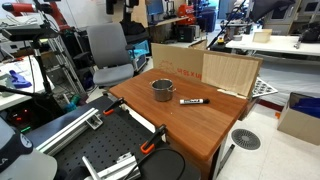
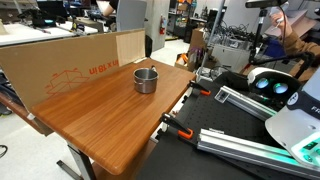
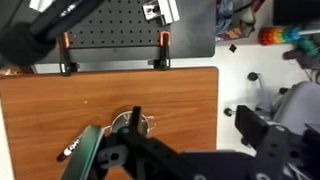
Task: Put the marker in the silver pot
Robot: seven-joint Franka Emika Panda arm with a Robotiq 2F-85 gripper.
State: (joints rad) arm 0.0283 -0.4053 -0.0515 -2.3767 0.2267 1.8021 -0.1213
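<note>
Marker (image 1: pixel 192 101) lies flat on table (image 1: pixel 200 128), one end toward silver pot (image 1: pixel 162 90).

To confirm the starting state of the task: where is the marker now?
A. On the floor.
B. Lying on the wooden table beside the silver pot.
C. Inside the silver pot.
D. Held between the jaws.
B: in an exterior view the marker lies flat on the wooden table, next to the silver pot and outside it.

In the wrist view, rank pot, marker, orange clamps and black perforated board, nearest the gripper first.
1. Pot, ahead, and marker, left: too close to call.
2. Orange clamps, table's far edge.
3. Black board, beyond that edge.
</note>
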